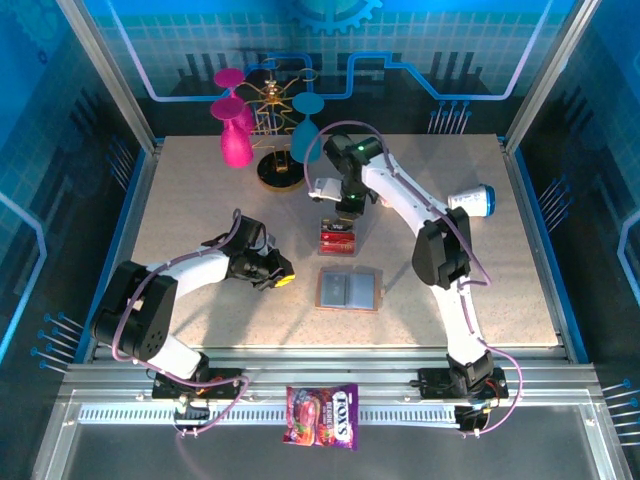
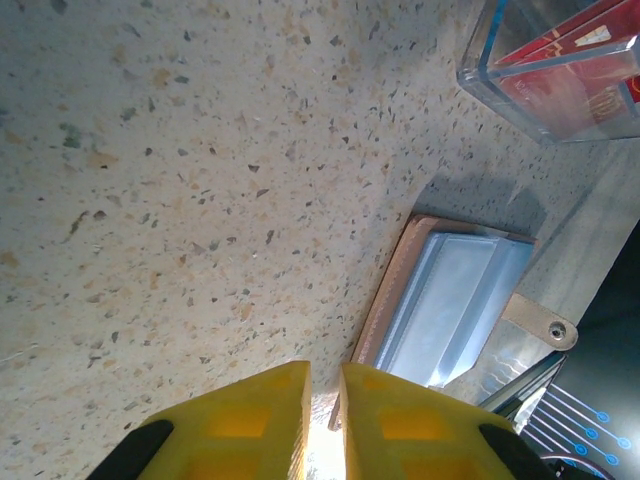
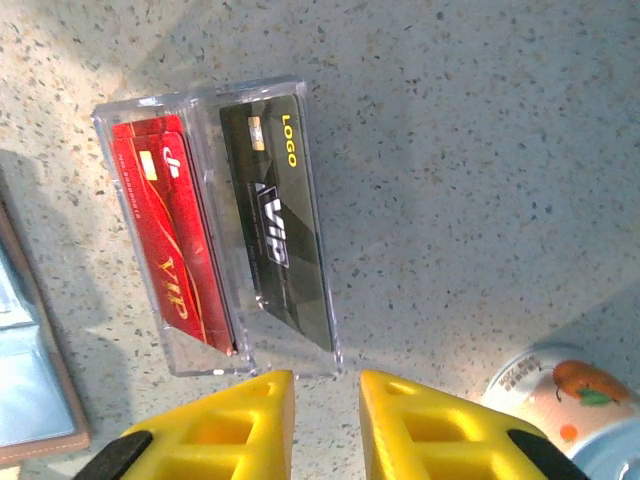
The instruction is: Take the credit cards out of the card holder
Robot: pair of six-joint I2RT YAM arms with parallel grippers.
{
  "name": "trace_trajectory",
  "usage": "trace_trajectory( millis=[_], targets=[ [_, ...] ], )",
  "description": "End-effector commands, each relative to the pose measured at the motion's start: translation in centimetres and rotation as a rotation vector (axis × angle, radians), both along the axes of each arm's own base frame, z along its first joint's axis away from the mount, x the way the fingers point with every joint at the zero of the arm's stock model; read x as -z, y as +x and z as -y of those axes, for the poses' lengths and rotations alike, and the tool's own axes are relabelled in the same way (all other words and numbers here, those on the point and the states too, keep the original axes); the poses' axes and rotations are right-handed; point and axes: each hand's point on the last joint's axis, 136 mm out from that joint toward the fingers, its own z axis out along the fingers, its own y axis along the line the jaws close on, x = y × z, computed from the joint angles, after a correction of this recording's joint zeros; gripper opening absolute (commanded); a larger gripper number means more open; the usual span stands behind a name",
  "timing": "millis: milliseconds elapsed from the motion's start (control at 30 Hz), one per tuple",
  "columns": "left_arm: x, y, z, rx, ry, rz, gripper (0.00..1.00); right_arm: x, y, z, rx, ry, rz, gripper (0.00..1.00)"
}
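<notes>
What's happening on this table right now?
The thin red plastic cards and one black card lie in the clear plastic two-compartment box, red in one compartment, black in the other. The tan leather-like folding card holder lies open beside it, its grey-blue pockets looking empty. The right gripper hangs just beside the box, jaws slightly apart, empty. The left gripper is low over the table near the holder, nearly closed, holding nothing.
</notes>
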Motion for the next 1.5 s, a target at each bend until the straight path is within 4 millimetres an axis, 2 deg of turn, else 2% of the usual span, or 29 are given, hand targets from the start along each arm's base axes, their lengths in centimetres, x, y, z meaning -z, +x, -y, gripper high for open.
trace_trajectory(
  millis=[0,467,767,900,1133,1467],
  targets=[
    [-0.6,0.1,1.1,0.035,-0.025,-0.006,0.17,-2.1,-0.3,-0.5,0.071,0.097,0.039,0.26],
    [-0.3,0.2,5.0,0.12,-0.022,-0.018,0.16,-2.5,-4.0,-1.3,0.378,0.325,0.03,0.28],
    [0.2,-0.1,6.8,0.158,-0.027,-0.034,0.16,-0.2,-7.0,-0.8,0.607,0.346,0.009,0.27],
    [0.6,-0.3,7.1,0.167,-0.025,-0.044,0.16,0.7,-8.8,-0.8,0.685,0.375,-0.038,0.24],
    [1.1,-0.6,7.6,0.185,-0.035,-0.057,0.15,2.4,-11.5,-1.2,0.914,0.447,-0.196,0.17],
    [1.7,-0.7,8.0,0.195,-0.043,-0.068,0.12,3.7,-14.9,-3.8,1.091,0.608,-0.487,0.12]
  ],
)
